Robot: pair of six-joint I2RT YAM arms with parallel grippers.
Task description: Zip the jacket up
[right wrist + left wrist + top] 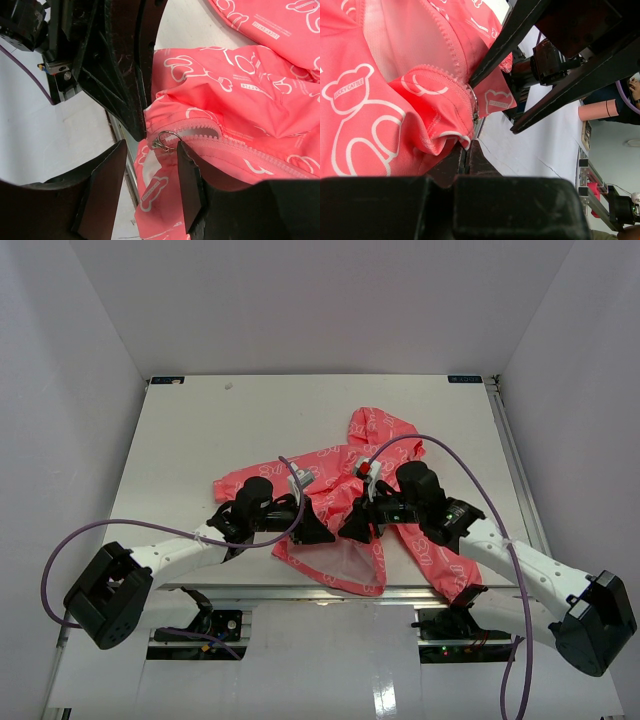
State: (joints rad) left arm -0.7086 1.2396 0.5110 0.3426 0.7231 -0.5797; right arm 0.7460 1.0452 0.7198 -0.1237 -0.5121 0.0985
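The coral-pink jacket [350,490] lies flat mid-table, hood toward the far side and hem toward me. My left gripper [322,532] is shut, its tips pinching the jacket's bottom hem just below the zipper's lower end [466,145]. The zipper slider [475,112] sits right above those tips. My right gripper [352,525] is open over the same spot. In the right wrist view its jaws [151,147] stand apart, with the slider's metal pull ring [167,140] between them, close to the right finger [187,175]. The pink zipper teeth [240,145] run off to the right.
The white table [200,430] ends at a metal rail [300,592] just below the hem. The two grippers are nearly touching; the left fingers [125,75] fill the top of the right wrist view. Grey walls enclose the table on three sides. A pink cylinder [597,110] lies beyond.
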